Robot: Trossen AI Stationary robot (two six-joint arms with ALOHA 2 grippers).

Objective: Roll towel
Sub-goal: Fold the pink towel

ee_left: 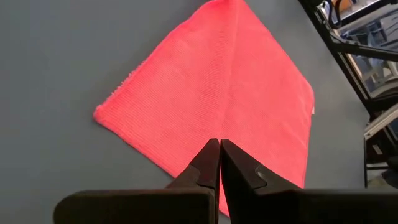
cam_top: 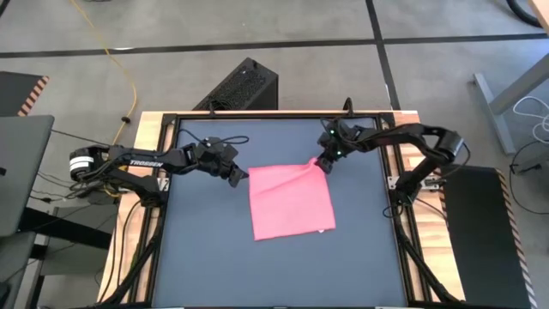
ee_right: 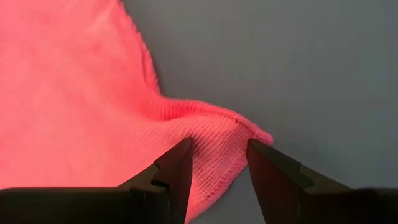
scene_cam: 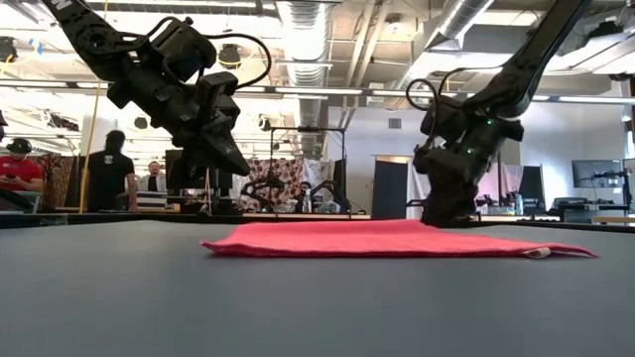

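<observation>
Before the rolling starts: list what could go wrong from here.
The right gripper straddles only a bunched corner of the towel; closing may catch a thin edge that slips out.

The left gripper is shut and hangs above the opposite corner, so a one-sided pull would likely drag or skew the towel.

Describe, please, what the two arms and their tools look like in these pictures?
Both arms are dark, jointed links with loose black cables along them. The left arm carries white TROSSEN lettering and a pale band near its base. The right arm shows small green lights near its wrist. The left tool and right tool each have two dark, tapered fingers.
</observation>
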